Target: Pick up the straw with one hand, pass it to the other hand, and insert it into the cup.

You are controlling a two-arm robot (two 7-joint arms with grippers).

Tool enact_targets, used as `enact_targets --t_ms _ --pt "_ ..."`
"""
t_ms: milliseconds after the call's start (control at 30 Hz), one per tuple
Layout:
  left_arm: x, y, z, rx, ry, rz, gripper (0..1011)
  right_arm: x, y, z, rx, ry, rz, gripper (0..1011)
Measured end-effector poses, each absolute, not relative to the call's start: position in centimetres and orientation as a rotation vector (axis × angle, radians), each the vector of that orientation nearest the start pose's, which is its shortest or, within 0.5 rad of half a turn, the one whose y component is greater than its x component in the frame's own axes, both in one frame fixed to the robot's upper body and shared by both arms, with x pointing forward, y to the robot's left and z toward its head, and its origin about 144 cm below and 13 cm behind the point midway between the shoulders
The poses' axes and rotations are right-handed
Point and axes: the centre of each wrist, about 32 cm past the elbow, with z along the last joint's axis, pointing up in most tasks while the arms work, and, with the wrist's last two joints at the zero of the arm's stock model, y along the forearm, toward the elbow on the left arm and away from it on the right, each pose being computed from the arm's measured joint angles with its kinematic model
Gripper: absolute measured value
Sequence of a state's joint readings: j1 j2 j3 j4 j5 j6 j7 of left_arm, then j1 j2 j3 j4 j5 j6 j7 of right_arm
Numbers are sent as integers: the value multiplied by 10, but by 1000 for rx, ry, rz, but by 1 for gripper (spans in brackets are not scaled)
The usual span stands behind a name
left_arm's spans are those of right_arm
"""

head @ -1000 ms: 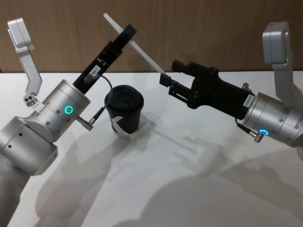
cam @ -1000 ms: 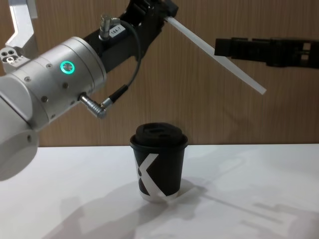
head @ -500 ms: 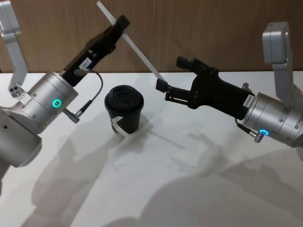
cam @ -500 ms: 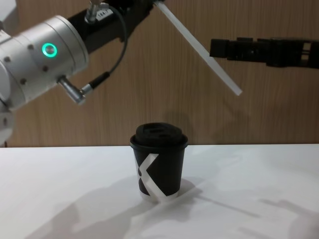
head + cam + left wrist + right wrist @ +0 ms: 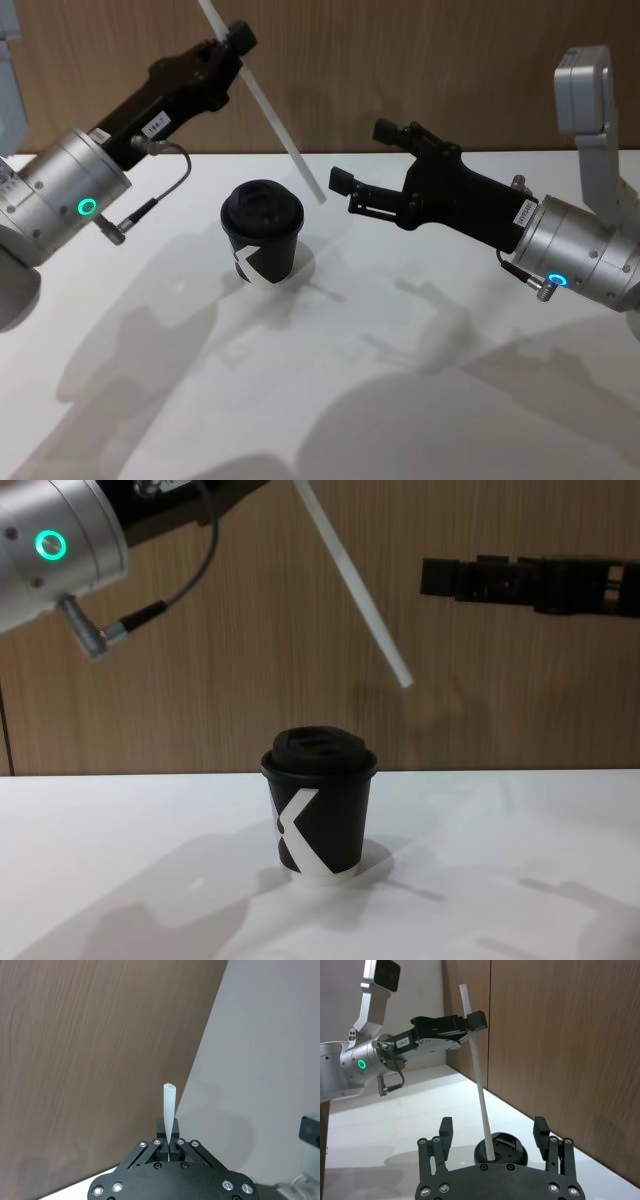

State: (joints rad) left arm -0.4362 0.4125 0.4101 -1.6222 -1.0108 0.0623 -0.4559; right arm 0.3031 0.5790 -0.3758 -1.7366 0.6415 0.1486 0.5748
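Gripping the long, thin white straw point(image 5: 280, 130) near its upper end, our left pincer point(image 5: 232, 45), black on a silver cylindrical wrist with a green ring light, hangs high over the far left part of the white desk point(image 5: 400, 380). In the left wrist view we see its fingers closed tight on the straw, with a short length sticking out beyond them. From the pincer the straw slants down and to the right. Its lower tip hangs in the air above and a little to the right of the small black paper cup point(image 5: 262, 232) with a black domed lid and a large white K mark, and does not touch it. The cup stands upright on the desk, between our two arms. Our right pincer point(image 5: 362, 157), black with long flat fingers, is raised off the desk to the right of the straw's lower tip and points left toward it. Its fingers are spread wide and hold nothing. The straw's tip is near this pincer but apart from it.
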Motion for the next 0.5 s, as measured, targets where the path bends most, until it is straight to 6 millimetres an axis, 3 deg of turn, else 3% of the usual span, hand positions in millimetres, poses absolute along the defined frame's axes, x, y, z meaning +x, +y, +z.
enact_targets --t_ms 500 --pt "528 240 1298 -339 -18 682 12 502 -262 1271 35 -63 -584 1001"
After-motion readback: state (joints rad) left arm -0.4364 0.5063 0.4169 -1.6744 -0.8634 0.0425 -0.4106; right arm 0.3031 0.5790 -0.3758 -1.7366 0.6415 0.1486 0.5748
